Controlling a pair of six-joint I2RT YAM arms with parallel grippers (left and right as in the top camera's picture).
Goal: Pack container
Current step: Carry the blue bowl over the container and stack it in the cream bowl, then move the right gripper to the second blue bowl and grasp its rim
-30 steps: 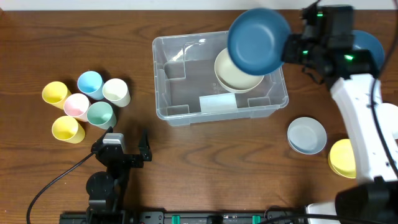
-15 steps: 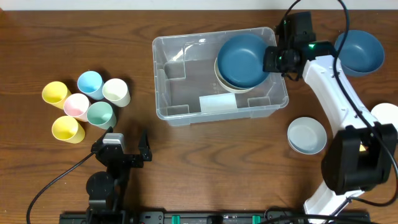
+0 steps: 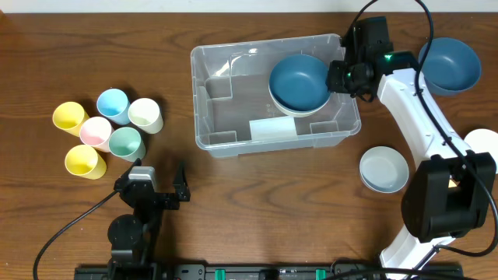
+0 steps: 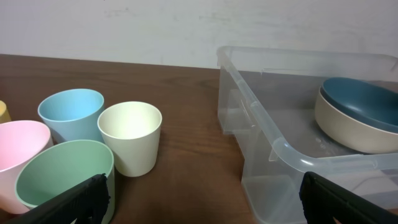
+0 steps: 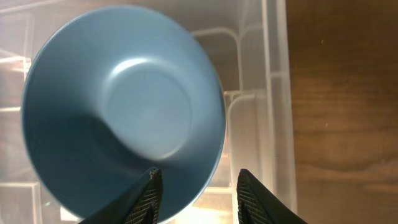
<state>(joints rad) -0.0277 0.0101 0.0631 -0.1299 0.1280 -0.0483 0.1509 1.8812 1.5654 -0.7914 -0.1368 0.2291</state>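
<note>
Right pincer (image 5: 199, 179) parted — seemingly off blue bowl (image 5: 124, 112) (nested), container (image 3: 197, 93) right end beneath

Right gripper (image 5: 199, 182) far forward, jaws apart (left gripper (image 4: 202, 190) above the table, jaws wide)

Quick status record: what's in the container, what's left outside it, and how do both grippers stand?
container: holds dark blue bowl nested in cream bowl
outside, right: second dark blue bowl, pale grey bowl
outside, left: six cups
right gripper: open, jaws astride the nested bowl's rim
left gripper: open, empty, facing the cups
</note>
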